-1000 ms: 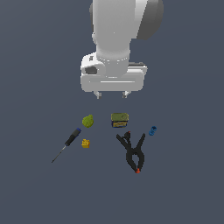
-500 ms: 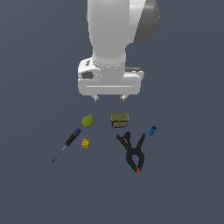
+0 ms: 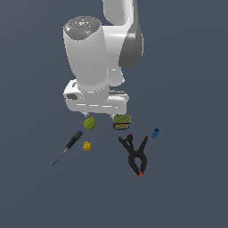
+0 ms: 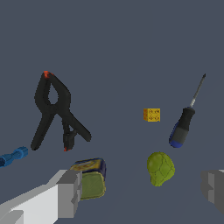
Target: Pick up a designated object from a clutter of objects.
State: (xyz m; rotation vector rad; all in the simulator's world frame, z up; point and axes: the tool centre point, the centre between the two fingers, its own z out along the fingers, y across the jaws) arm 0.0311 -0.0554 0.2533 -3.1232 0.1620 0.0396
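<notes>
The slim screwdriver with a blue-and-black handle and thin dark shaft (image 4: pixel 185 117) lies flat on the dark grey floor (image 3: pixel 187 187), untouched and well beyond the gripper (image 4: pixel 142 188), whose grey fingers (image 4: pixel 70 192) stand wide apart and hold nothing. Between those fingers show the green pear-like lump (image 4: pixel 160 168) and the olive tin can (image 4: pixel 90 178). The small yellow cube (image 4: pixel 152 114) sits beside the screwdriver, apart from it.

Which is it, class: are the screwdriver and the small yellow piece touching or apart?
Apart. The wrist view shows bare floor between the screwdriver and the small yellow piece; the exterior view shows the same gap.
</notes>
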